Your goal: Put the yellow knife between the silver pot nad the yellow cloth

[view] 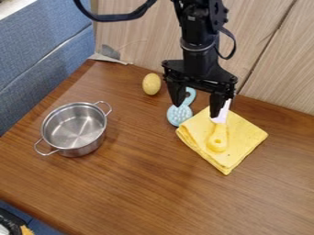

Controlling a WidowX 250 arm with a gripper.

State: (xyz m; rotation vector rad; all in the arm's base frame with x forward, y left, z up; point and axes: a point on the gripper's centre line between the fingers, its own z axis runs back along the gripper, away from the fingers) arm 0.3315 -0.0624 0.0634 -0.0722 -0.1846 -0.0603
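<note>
Plainly, the black gripper (pixel 197 100) hangs over the back part of the brown table (pixel 141 193), its jaws well apart and pointing down, with a gap between them. The yellow knife (pixel 217 138) is outside that gap: it lies on the yellow cloth (pixel 245 136), its handle toward the front of the table and its pale blade running away toward the wooden wall (pixel 276 69). In the view, the jaw on the right comes down just beside the blade and hides part of it, while the handle lies below that jaw's tip. Whether the jaw touches the blade or only hangs above it, I cannot tell. The other jaw is farther from the knife, over on the side toward the pot, and its tip shows in front of the light blue utensil (pixel 178 115). Part of that utensil's handle shows between the two jaws, and its broad head, dotted with pale spots, lies near the cloth's left corner

The silver pot (pixel 75 129) stands upright and open on the left side of the table, its two loop handles sticking out on opposite sides, well apart from the cloth. Behind the utensil, to the left of the gripper, lies a yellow egg-shaped thing (pixel 151 84)
</note>
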